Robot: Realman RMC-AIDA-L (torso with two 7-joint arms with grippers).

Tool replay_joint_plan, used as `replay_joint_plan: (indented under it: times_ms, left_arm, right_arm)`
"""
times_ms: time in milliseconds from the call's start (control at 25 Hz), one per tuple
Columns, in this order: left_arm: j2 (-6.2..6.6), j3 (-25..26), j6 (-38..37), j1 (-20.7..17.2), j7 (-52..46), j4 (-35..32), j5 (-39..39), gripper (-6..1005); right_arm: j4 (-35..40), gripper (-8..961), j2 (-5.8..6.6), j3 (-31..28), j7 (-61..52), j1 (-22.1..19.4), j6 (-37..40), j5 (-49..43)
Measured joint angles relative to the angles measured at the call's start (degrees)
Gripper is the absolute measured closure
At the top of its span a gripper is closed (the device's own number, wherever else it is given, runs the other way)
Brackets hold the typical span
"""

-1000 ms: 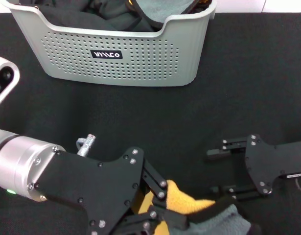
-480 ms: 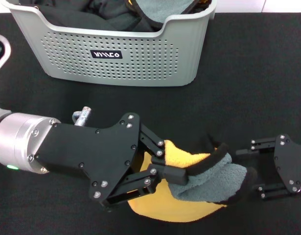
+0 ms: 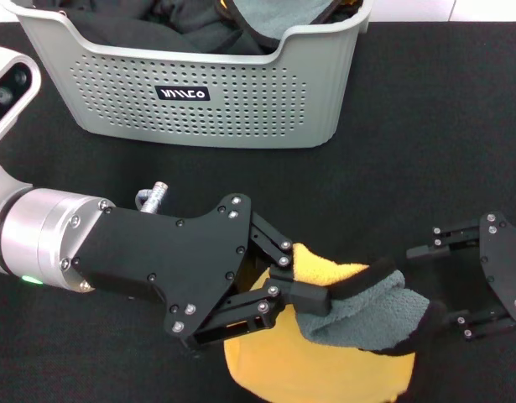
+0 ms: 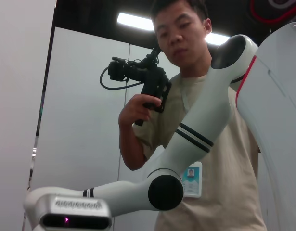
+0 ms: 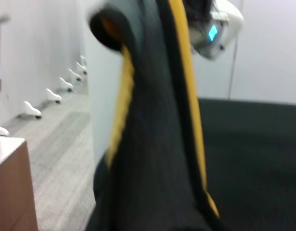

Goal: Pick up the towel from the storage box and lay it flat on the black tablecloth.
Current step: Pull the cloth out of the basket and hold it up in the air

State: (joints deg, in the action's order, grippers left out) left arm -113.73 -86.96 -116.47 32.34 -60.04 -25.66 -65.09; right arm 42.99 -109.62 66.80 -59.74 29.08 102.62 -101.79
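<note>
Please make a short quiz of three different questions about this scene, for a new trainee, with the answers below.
1. True or false: the left hand is shut on the towel.
2. Which colour is the towel's side that faces the black tablecloth? A) blue B) yellow-orange C) white
3. Fill in: the storage box stands at the ____ side of the tablecloth, away from the robot.

Key:
1. True; its fingers pinch a folded edge.
2. B.
3. Far; dark clothes and more grey-green cloth lie in it. The right hand is beside the towel's black edge.

The storage box sits behind the towel, seemingly above the black tablecloth.
</note>
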Motion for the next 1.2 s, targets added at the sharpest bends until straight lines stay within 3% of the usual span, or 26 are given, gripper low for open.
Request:
replay_joint_plan:
  times_ms: [560, 840, 1200]
  left_arm:
    - [-1.22, 0.04, 0.11, -0.18, 0.44, 0.09, -3.21, 934]
    - [-1.31, 0.05, 0.11, -0.01, 0.62, -0.2, -3.19, 932]
    - [-1.09, 0.1, 0.1, 0.35, 0.63, -0.52, -2.79, 930]
  right_arm:
    - [1.3, 285, -3.12, -1.87, 1.15, 3.02, 4.08, 0.15]
    - [0.62, 287, -5.63, -1.39, 2.23, 4.49, 4.02, -4.38]
    - [-0.86, 289, -5.68, -0.04, 2.46, 4.44, -0.88, -6.08]
